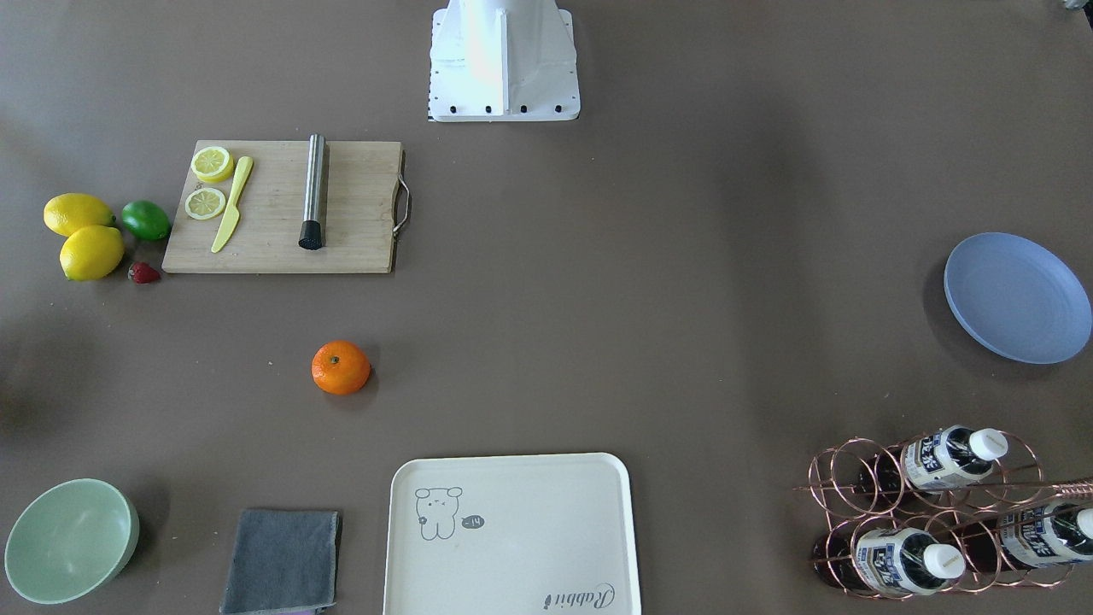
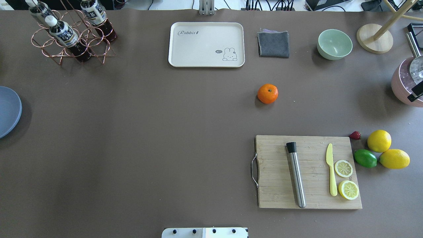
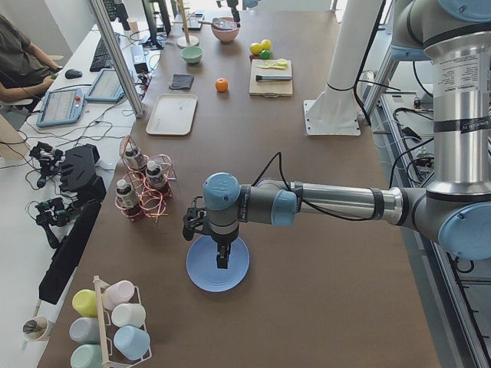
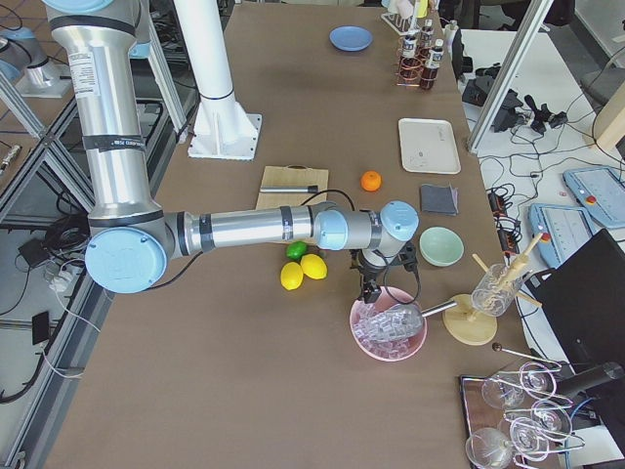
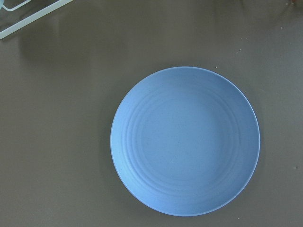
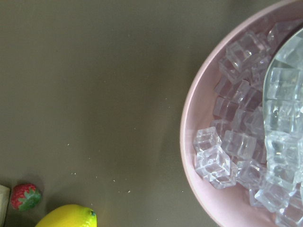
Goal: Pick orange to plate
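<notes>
The orange (image 1: 341, 367) (image 2: 267, 93) lies alone on the brown table between the cutting board and the cream tray; it also shows far off in the side views (image 3: 222, 84) (image 4: 370, 181). The periwinkle plate (image 1: 1016, 297) (image 2: 8, 110) (image 5: 184, 142) sits empty at the table's left end. My left gripper (image 3: 222, 257) hangs straight above the plate (image 3: 218, 264). My right gripper (image 4: 369, 290) hovers at the rim of a pink bowl at the opposite end, far from the orange. The right gripper is open; I cannot tell whether the left one is open or shut.
A cutting board (image 2: 307, 172) carries a steel cylinder, a yellow knife and lemon slices; lemons, a lime and a strawberry lie beside it. The cream tray (image 2: 206, 44), grey cloth, green bowl (image 2: 334, 44), bottle rack (image 2: 69, 33) and pink bowl of ice cubes (image 6: 236, 156) ring the table.
</notes>
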Motion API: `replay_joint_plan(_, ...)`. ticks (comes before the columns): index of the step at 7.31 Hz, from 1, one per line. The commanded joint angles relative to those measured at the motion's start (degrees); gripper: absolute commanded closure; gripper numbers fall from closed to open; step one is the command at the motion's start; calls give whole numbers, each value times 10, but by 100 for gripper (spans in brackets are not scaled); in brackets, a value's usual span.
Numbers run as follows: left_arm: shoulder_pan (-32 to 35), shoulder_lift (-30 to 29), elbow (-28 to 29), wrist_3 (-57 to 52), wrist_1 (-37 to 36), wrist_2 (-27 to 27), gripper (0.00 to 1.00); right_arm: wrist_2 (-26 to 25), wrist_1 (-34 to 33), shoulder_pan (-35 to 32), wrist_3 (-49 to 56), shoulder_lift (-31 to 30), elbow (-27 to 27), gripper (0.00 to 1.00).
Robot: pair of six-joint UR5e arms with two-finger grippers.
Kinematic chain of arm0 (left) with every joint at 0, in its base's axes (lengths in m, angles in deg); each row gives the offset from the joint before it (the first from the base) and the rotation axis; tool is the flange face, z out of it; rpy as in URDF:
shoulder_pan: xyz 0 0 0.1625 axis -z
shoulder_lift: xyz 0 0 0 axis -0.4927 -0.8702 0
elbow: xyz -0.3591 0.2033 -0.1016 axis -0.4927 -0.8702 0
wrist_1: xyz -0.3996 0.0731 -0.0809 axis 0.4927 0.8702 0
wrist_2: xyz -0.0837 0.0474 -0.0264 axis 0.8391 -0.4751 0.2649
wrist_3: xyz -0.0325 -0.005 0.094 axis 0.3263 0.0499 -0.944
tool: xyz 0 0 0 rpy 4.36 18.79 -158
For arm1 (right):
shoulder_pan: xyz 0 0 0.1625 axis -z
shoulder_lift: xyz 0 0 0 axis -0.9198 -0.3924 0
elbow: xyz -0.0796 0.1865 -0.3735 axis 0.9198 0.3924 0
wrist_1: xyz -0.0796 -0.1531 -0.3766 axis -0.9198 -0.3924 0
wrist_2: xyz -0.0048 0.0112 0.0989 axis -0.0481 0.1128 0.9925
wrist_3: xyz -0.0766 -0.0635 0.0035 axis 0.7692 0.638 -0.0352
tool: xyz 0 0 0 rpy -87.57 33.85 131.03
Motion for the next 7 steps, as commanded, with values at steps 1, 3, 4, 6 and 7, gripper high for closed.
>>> replay_joint_plan(1, 0, 0, 9, -1, 22, 0, 2, -1, 1, 0, 0, 1, -2, 0)
replay_joint_plan(3, 0, -13, 44, 0, 52, -1, 2, -6, 1, 0, 0, 2, -5, 0)
replay_joint_plan(4, 0, -40, 91, 0, 79, -1, 2, -6, 1, 0, 0, 1, -6, 0)
replay_joint_plan(6, -1, -91, 209, 2, 162, -2, 2, -5, 1, 0, -7, 2, -11, 0)
replay_joint_plan(7, -5, -115, 257, 2, 190, -2, 2, -5, 1, 0, -10, 2, -11, 0)
